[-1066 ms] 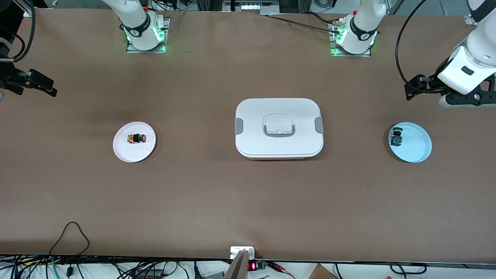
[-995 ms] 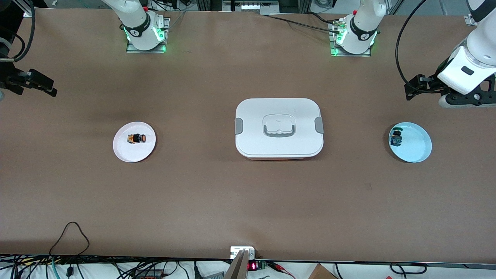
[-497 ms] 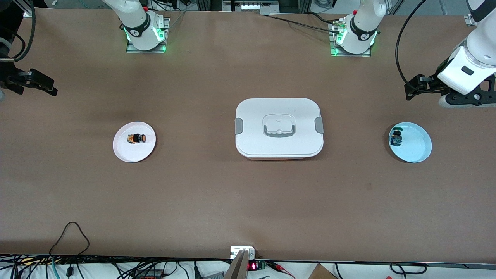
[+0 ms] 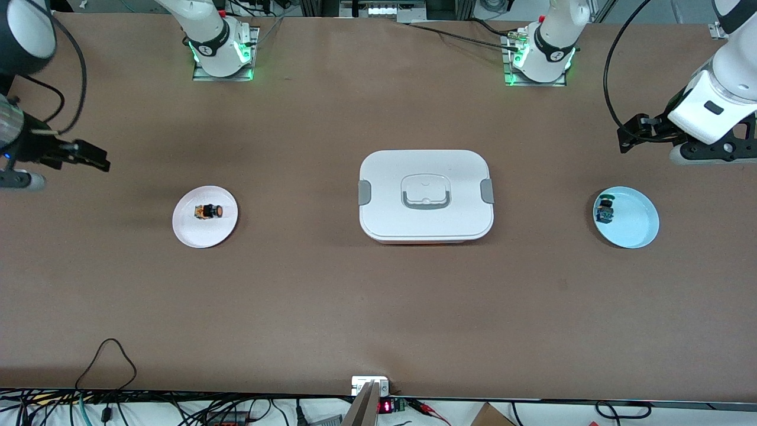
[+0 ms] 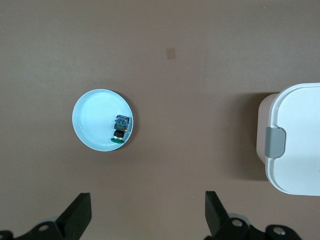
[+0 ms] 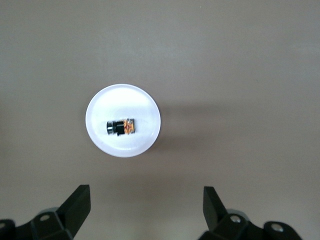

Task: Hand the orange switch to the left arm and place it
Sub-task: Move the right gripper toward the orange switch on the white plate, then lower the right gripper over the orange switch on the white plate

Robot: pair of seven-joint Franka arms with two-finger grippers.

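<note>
The orange switch (image 4: 209,211) lies on its side on the white plate (image 4: 204,234) toward the right arm's end of the surface (image 4: 378,307). In the front view its long axis runs from 9 to 3 o'clock, round cap at 3. The box (image 4: 426,228) sits mid-surface, well apart from both plates, with bare surface all around it. The green-and-blue switch (image 4: 604,210) lies at the 9 o'clock rim of the blue plate (image 4: 636,231).

The right claw (image 6: 145,202) hangs released over bare surface near the white plate, partly cut off at the front view's edge. The left claw (image 5: 147,210), also released, waits over bare surface near the blue plate.
</note>
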